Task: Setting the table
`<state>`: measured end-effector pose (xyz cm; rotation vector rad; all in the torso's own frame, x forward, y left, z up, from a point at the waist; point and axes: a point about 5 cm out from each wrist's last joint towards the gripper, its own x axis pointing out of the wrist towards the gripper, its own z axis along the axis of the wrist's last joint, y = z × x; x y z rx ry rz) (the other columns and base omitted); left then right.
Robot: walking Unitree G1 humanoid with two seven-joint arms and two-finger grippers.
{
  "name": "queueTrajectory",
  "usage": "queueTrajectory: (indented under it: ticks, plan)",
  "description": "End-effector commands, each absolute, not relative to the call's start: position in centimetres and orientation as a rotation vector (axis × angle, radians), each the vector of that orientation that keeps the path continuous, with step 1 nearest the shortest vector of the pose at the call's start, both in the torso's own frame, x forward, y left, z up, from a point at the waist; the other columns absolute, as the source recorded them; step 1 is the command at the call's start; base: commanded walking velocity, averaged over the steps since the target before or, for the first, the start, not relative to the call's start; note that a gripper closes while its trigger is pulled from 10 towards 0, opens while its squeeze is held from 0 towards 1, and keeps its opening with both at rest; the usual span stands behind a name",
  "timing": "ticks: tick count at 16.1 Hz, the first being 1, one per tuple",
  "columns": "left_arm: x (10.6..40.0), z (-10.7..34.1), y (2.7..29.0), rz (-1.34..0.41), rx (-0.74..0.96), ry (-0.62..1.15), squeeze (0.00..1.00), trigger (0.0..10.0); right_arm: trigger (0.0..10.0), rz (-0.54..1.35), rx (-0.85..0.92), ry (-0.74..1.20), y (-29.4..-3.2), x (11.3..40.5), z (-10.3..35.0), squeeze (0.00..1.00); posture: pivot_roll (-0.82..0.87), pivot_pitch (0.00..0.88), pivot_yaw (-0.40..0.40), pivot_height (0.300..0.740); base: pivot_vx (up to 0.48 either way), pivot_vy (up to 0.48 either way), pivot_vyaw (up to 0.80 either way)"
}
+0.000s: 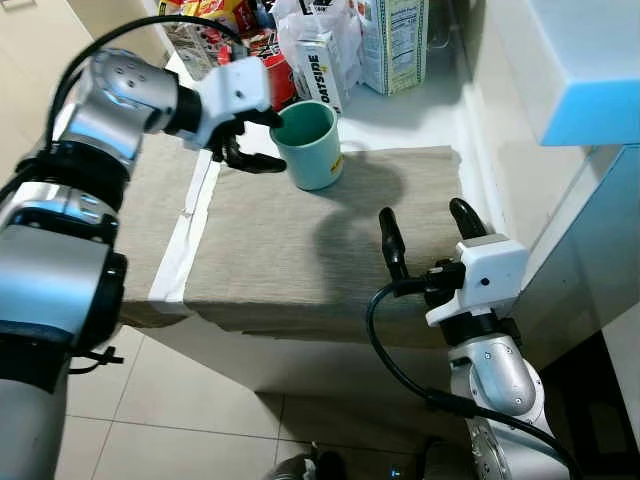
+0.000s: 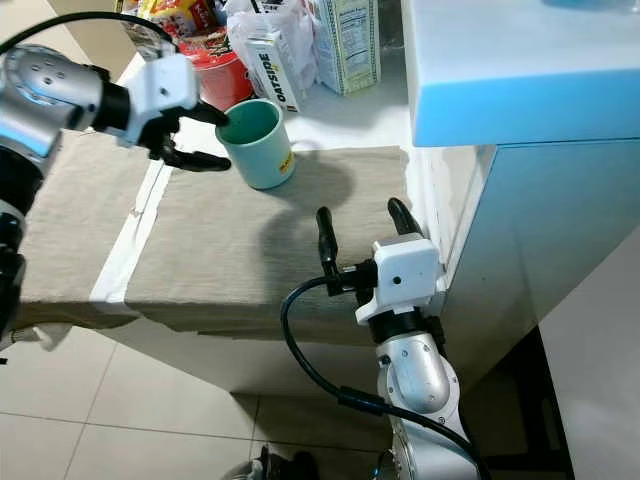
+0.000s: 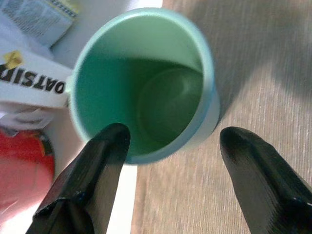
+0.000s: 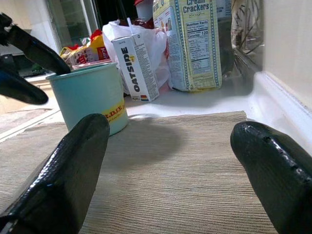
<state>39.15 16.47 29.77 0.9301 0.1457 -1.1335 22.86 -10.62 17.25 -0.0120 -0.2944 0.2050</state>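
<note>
Left gripper (image 1: 262, 140), fingers spread wide, at the 9 o'clock side of a green cup (image 1: 310, 146); one finger lies over the rim and the other outside the wall, with the rim between them but not clamped. The cup stands upright on a beige cloth (image 1: 300, 250) covering the bench (image 1: 400, 120), near the cloth's far edge. Behind the cup, at 12 o'clock, stand an oat-drink carton (image 1: 320, 68) and a cracker box (image 1: 394, 40), with a red tub (image 2: 222, 78) at 10 o'clock. Right gripper (image 1: 428, 235), at 4 o'clock from the cup and well apart from it, wide open and empty above the cloth's near edge.
</note>
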Motion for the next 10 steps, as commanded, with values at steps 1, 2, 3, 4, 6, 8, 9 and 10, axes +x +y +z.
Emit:
queueTrajectory:
  ticks: [1,2,3,4,6,8,9,10]
  plan:
    - [39.1,29.8,16.8,-1.138,0.960,0.178,0.00,10.0,10.0,0.148,0.000,-0.097,-11.3,22.7,13.7,0.00,-0.23,0.198,0.283,0.740,0.000,0.000,0.00]
    - [39.2,29.5,16.6,-1.140,0.964,0.178,0.00,10.0,10.0,0.147,0.000,-0.097,-11.2,22.6,13.7,0.00,-0.23,0.198,0.285,0.740,0.000,0.000,0.00]
    - [39.2,29.2,16.5,-1.142,0.967,0.184,0.00,10.0,10.0,0.144,0.001,-0.095,-11.2,22.5,13.6,0.00,-0.24,0.197,0.287,0.740,0.000,0.000,0.00]
    - [39.2,28.7,16.4,-1.143,0.977,0.200,0.00,10.0,10.0,0.142,0.001,-0.093,-11.2,22.5,13.6,0.00,-0.24,0.197,0.286,0.740,0.000,0.000,0.00]
    - [39.3,27.9,16.7,-1.127,0.998,0.221,0.00,10.0,10.0,0.140,0.000,-0.089,-11.1,22.4,13.5,0.00,-0.24,0.198,0.285,0.740,0.000,0.000,0.00]
    - [39.4,27.6,16.8,-1.113,0.997,0.228,0.00,7.0,10.0,0.138,-0.003,-0.085,-11.3,22.4,13.5,0.00,-0.24,0.199,0.284,0.740,0.000,0.000,0.00]
    - [39.4,27.6,16.8,-1.105,1.000,0.226,0.00,0.0,10.0,0.138,-0.003,-0.084,-11.3,22.3,13.4,0.00,-0.24,0.200,0.281,0.740,0.000,0.000,0.00]
    - [39.4,27.5,17.0,-1.101,0.992,0.238,0.00,0.0,10.0,0.138,-0.004,-0.083,-11.3,22.4,13.5,0.00,-0.24,0.200,0.281,0.740,0.000,0.000,0.00]
